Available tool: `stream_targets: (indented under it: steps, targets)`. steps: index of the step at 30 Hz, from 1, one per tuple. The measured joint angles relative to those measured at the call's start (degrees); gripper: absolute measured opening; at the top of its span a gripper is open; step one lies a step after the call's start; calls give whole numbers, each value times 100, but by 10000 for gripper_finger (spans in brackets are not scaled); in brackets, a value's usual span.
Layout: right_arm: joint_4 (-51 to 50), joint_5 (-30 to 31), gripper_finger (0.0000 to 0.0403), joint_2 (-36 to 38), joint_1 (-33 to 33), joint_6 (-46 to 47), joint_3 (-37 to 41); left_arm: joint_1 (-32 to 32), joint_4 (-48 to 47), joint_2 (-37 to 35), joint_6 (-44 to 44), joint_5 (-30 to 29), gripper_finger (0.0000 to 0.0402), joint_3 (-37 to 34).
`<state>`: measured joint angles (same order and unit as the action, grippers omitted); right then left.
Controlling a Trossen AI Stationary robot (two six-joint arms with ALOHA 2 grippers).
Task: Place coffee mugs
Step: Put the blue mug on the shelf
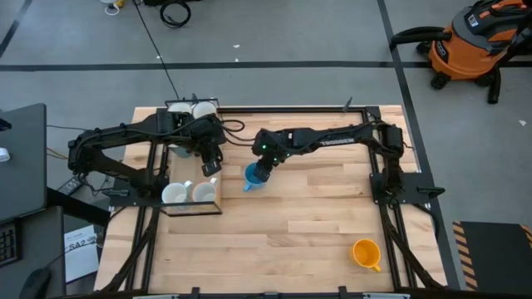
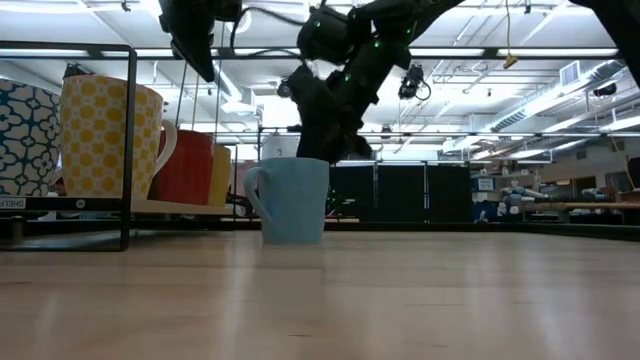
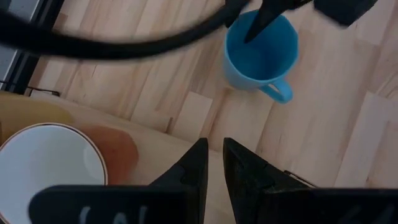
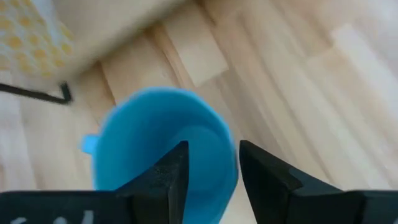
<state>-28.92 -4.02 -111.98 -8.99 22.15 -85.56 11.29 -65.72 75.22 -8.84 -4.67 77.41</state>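
One light blue mug (image 1: 253,177) stands upright on the wooden surface (image 1: 307,224), just beside my rack (image 1: 193,206) of mugs. My right jaws (image 4: 208,165) straddle its rim — one finger inside, one outside, parted and not clamping. My left jaws (image 3: 212,163) hang above the rack, nearly closed, holding nothing. An orange mug (image 1: 366,253) sits well apart.

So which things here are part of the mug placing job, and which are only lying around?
Job:
- light blue mug, right hand over it
- orange mug
- white mugs on the rack

Lying around:
- orange vacuum on the floor
- black cable
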Motion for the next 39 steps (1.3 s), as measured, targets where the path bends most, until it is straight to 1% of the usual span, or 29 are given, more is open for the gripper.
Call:
stream_targets:
  steps: [4, 9, 16, 21, 25, 28, 32, 35, 39]
  targets:
    - [-18, -21, 147, 410, -61, -141, 0, 0, 17, 0, 0, -1, 57, 0]
    - [-285, 166, 147, 1068, -75, -509, -2, 0, 232, 1, 0, -17, 57, 0]
    - [-1211, 513, 146, 1934, -57, -860, -5, -2, 1130, 53, 13, -17, 59, 0]
    - [-2006, 929, 146, 2360, 10, -885, -7, -2, 1776, 177, 48, -17, 76, -2]
    - [-2563, 1404, 146, 2590, 34, -860, -7, -2, 2243, 400, 68, -17, 103, -2]
    - [-2840, 1721, 146, 2690, 34, -682, -7, -2, 2476, 641, 282, -17, 124, -3]
    - [-3154, 2052, 146, 2707, 34, -526, -7, -2, 2613, 1020, 356, 3, 150, -2]
    - [-3234, 2095, 146, 2686, 34, -520, 0, -2, 2609, 1306, 415, 2, 165, -2]
    - [-3233, 2095, 146, 2686, 34, -477, 145, -2, 2608, 1685, 693, 3, 171, -2]
